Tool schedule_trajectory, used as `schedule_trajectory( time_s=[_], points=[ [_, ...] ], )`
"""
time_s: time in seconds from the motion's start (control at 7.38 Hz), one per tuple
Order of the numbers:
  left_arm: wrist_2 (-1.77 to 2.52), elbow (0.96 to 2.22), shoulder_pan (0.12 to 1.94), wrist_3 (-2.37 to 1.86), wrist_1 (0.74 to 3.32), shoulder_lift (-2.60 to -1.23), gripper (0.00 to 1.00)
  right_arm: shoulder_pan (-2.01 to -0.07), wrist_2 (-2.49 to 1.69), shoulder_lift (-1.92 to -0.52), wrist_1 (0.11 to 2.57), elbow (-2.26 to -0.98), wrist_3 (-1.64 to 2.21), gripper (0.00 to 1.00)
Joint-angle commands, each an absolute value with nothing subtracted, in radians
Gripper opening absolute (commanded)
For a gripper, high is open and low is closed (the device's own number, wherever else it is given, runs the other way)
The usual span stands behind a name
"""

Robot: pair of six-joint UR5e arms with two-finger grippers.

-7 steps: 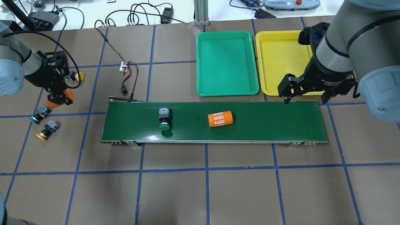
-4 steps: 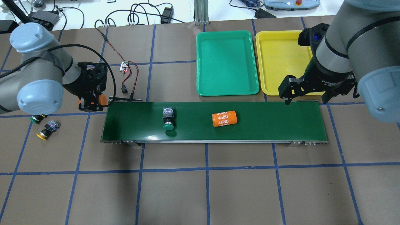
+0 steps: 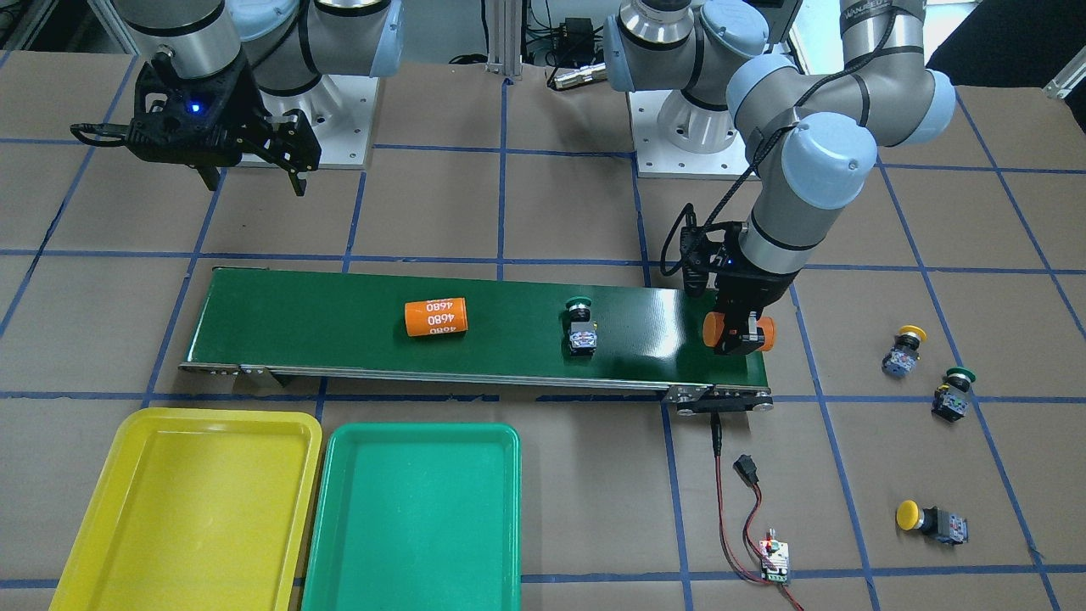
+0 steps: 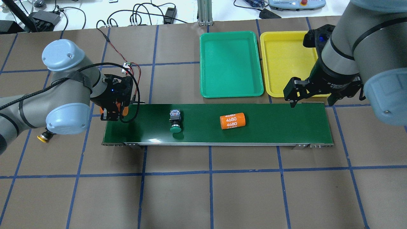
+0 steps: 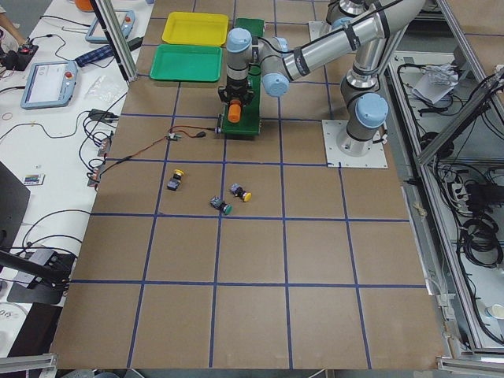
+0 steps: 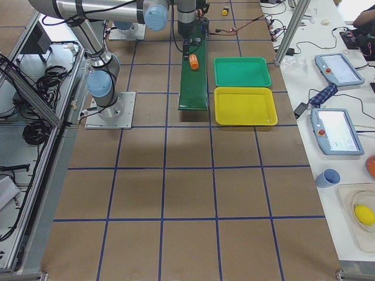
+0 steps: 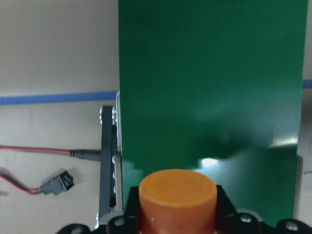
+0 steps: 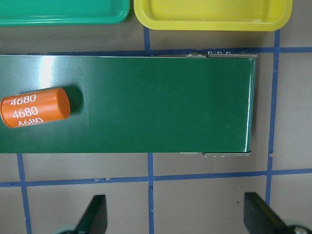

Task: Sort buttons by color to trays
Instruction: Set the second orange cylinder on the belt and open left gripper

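Note:
One green button [image 4: 175, 122] lies on the conveyor belt [image 4: 286, 124]; it also shows in the front view [image 3: 580, 327]. Two yellow buttons [image 3: 903, 350] [image 3: 926, 519] and a green button [image 3: 952, 395] lie on the table beyond the belt's left end. The green tray [image 4: 231, 63] and the yellow tray [image 4: 284, 60] are empty behind the belt. My left gripper [image 4: 113, 113] is shut on an orange cylinder [image 7: 178, 195] over the belt's left end. My right gripper [image 4: 311, 102] is open and empty above the belt's right end.
A loose orange cylinder marked 4680 [image 4: 232, 121] lies on the belt's middle, right of the green button. A small circuit board with red and black wires [image 4: 127, 68] sits behind the belt's left end.
My left arm has carried the orange cylinder rightward from the table to over the belt's left end. The green button and the loose cylinder have drifted right on the belt. The right gripper has stayed put.

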State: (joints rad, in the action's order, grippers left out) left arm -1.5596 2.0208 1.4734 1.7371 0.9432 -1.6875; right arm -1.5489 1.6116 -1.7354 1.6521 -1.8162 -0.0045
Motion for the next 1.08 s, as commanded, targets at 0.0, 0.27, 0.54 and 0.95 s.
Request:
schedule_trajectory(
  time_s=[0.0, 0.27, 0.54, 0.95],
  points=[
    [-1.566, 2.025, 1.515, 1.71, 0.904, -1.71, 0.2, -1.549, 1.603, -1.739, 1.651, -1.816, 0.011, 1.0],
    [-1.565, 2.036, 1.525, 1.707, 0.865, -1.715, 0.49, -1.549, 1.6, -1.738, 1.654, -1.815, 0.003, 1.0],
    [-1.559, 2.083, 1.526, 1.66, 0.806, -1.723, 0.77, -1.549, 1.6, -1.738, 1.649, -1.816, 0.021, 1.0],
    [-1.552, 2.068, 1.522, 1.658, 0.792, -1.704, 0.82, -1.549, 1.597, -1.732, 1.64, -1.816, 0.012, 1.0]
  ],
)
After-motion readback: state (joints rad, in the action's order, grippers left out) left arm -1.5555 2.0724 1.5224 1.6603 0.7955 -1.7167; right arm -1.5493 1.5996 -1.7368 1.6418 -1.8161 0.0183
